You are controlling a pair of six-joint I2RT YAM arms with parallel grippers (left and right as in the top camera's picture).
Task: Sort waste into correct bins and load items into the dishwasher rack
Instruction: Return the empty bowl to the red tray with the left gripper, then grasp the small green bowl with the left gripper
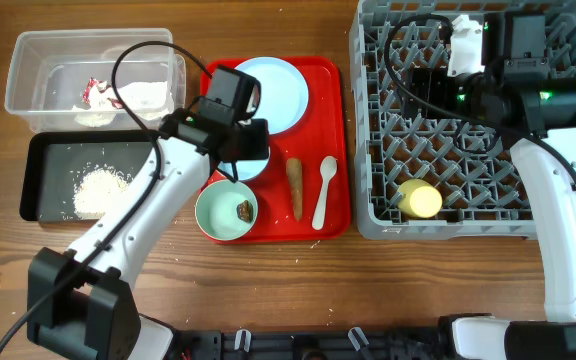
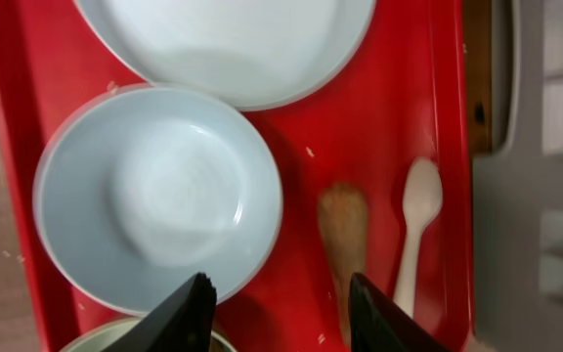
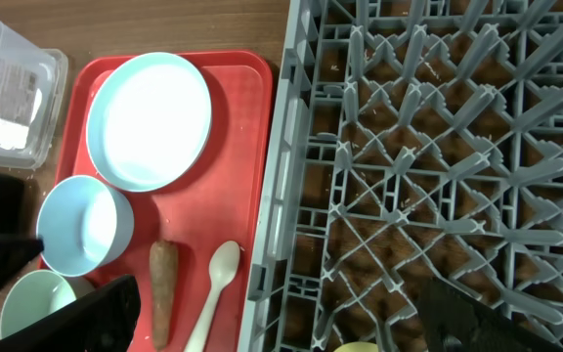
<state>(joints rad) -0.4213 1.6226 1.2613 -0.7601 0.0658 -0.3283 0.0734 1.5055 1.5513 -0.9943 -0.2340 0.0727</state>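
Far left, the clear tub (image 1: 28, 60) holds the red-and-white wrapper (image 1: 96, 92), its print too small to read; the black tray (image 1: 48, 160) nearer holds rice (image 1: 100, 188). The left gripper (image 2: 283, 308) hangs with jaws apart and empty over the blue bowl (image 2: 159, 196) on the red tray (image 1: 333, 120). That bowl looks stiff, light and slick; its rim suits a pinch. Right of it lie the carrot stick (image 1: 296, 187) and spoon (image 1: 324, 190). The right gripper (image 3: 291, 313), also spread and empty, hovers over the rack (image 1: 388, 215) holding the yellow cup (image 1: 420, 198)
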